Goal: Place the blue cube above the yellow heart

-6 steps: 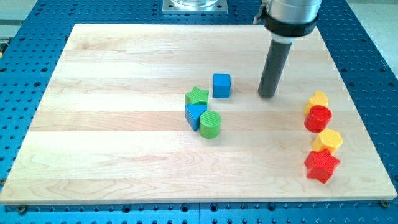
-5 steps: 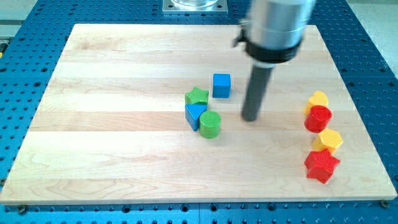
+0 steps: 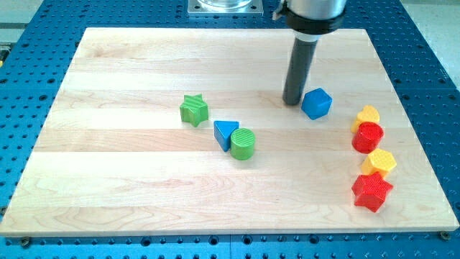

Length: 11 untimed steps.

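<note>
My tip, the lower end of a straight dark rod with no pincer to open or close, stood on the pale wooden board just left of the blue cube, touching or nearly so. The cube sat right of centre, turned at an angle. The yellow heart lay to its lower right, against a red cylinder. Lower right sat another yellow block and a red star. Left of centre lay a green star, a blue triangle and a green cylinder.

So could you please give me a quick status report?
My tip beside blue cube, on its left. Cube left of yellow heart, not above. Path clear.
</note>
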Motion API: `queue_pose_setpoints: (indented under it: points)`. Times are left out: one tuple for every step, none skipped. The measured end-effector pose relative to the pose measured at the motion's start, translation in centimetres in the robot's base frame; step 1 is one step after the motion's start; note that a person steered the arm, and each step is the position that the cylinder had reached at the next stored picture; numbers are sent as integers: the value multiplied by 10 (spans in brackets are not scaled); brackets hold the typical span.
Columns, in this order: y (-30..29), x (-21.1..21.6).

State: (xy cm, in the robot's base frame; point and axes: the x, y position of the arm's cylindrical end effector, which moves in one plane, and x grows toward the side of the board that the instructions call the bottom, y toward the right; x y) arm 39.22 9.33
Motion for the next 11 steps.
queue_pose_setpoints:
  points:
    - [-13, 38]
    - [25, 33]
    - [32, 12]
    - [51, 3]
    - [78, 3]
    - [52, 16]
    - [75, 40]
    - [77, 21]
    - [89, 17]
    - [89, 17]
    - [94, 17]
